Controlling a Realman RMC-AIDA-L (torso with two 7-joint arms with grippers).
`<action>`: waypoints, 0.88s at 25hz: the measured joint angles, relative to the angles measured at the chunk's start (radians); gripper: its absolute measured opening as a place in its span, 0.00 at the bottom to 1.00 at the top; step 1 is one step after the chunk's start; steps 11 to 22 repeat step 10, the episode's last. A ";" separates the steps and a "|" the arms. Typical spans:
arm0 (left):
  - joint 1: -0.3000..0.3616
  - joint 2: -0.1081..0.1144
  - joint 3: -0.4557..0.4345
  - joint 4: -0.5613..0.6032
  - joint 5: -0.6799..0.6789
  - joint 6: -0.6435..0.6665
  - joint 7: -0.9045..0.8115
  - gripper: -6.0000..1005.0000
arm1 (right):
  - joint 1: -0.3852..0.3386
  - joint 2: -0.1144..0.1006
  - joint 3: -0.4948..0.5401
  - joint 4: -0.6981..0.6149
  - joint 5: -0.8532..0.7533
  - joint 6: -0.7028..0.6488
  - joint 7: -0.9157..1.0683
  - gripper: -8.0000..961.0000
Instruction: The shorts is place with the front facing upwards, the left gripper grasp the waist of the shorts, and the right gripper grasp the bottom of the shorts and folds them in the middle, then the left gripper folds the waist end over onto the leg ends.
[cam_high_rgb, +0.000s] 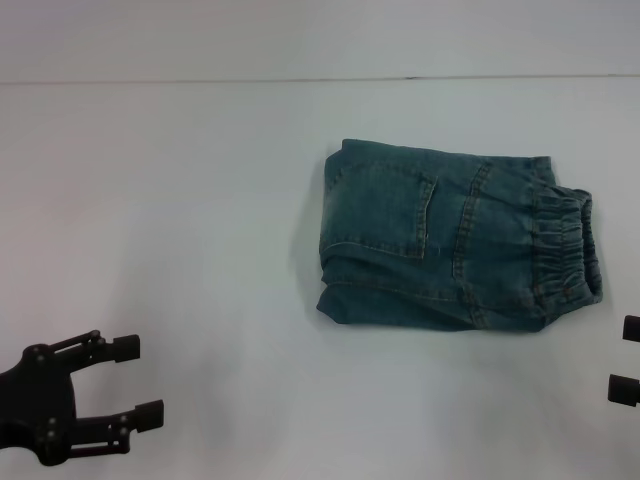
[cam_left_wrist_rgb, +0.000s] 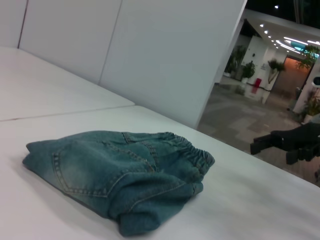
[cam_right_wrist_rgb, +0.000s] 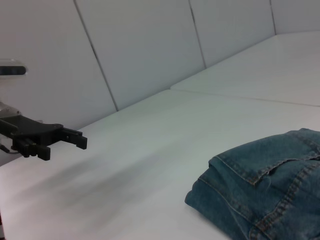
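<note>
The shorts (cam_high_rgb: 460, 240) lay folded into a compact bundle on the white worktop (cam_high_rgb: 200, 200), back patch pocket (cam_high_rgb: 385, 215) facing up. The waist (cam_high_rgb: 565, 250) sat at the edge of the bundle on the robot's right, its puckered band stacked on top of the layer below (the leg hems underneath could not be made out). In the left wrist view the shorts (cam_left_wrist_rgb: 117, 175) showed as a thick stack, gathered waist (cam_left_wrist_rgb: 192, 157) uppermost at the far end, folded edge nearest the camera.

The left claw (cam_high_rgb: 135, 380) hovered well apart from the shorts, toward the near left corner of the worktop; fingers spread, nothing between them. It touched neither cloth nor worktop as far as the head view showed. The right wrist view caught the same left claw (cam_right_wrist_rgb: 75, 141) far off beyond the shorts (cam_right_wrist_rgb: 265, 185), jaws released.

The right claw (cam_high_rgb: 628, 360) sat near the shorts, just off the waist end toward the robot, only its two finger tips in view at the edge. The tips stood apart with a clear gap and held nothing. From the left wrist view the right claw (cam_left_wrist_rgb: 270, 149) appeared beyond the waist, clear of the fabric.
</note>
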 joint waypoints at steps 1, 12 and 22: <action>-0.001 0.000 0.000 0.000 0.003 -0.001 0.000 0.89 | 0.001 0.000 -0.002 0.000 0.000 0.001 0.000 0.89; -0.013 -0.003 0.001 -0.003 0.016 -0.003 -0.003 0.89 | 0.014 0.001 -0.005 0.004 -0.001 0.000 -0.005 0.90; -0.013 -0.003 0.001 -0.003 0.016 -0.003 -0.003 0.89 | 0.014 0.001 -0.005 0.004 -0.001 0.000 -0.005 0.90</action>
